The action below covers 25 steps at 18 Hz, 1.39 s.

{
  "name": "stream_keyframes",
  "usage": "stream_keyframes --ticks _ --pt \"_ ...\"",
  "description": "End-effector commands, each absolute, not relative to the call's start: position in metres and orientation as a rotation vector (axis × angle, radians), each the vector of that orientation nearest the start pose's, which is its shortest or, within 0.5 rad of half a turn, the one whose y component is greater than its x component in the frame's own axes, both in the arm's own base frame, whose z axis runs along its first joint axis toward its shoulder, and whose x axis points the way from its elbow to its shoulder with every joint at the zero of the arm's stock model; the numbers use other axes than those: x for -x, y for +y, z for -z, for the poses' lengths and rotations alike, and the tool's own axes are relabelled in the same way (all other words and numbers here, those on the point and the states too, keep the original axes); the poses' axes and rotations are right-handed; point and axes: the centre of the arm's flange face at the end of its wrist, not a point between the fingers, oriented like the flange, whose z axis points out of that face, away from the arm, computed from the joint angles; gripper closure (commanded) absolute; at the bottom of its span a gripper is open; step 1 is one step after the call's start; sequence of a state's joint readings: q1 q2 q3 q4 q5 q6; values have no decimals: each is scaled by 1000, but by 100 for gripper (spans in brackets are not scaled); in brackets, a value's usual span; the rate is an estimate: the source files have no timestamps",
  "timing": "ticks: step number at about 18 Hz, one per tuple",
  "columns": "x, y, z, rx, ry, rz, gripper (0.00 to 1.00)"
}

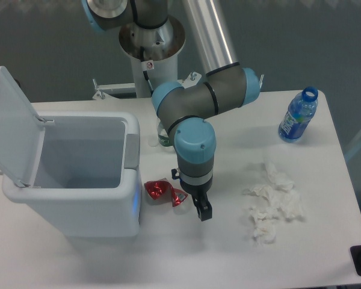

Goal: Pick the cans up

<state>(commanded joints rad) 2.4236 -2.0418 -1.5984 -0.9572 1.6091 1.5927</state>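
The hand is shown low over the white bench, just beside the right end of the can; only one dark finger is seen clearly, and whether the hand is released or clenched cannot be told, though nothing is seen gripped in it. For the pick to be made well, the fingers are best brought astride the crumpled body rather than its thin pointed end, and a firm closure is advised, since a flattened, glossy surface is judged likely to slip or twist. The can is seen lying on the bench between the hand and the front corner of the open white bin: small, shiny red, and crushed out of shape. Farther right, crumpled tissues are noted, and beyond them a blue-labelled bottle.
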Motion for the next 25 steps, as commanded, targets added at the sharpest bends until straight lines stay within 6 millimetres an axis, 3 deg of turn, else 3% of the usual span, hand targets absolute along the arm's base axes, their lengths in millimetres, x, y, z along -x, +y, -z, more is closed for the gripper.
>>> stream_keyframes --ticks 4,8,12,15,16,25 --pt "413 503 -290 3046 750 -261 0" --pt "410 499 -308 3087 123 -291 0" --pt "393 485 -279 3107 -445 -248 0" --pt "396 483 -255 3023 -901 -216 0" --pt "397 484 -246 3004 -991 -207 0" --pt "394 490 -245 2848 -1336 -203 0"
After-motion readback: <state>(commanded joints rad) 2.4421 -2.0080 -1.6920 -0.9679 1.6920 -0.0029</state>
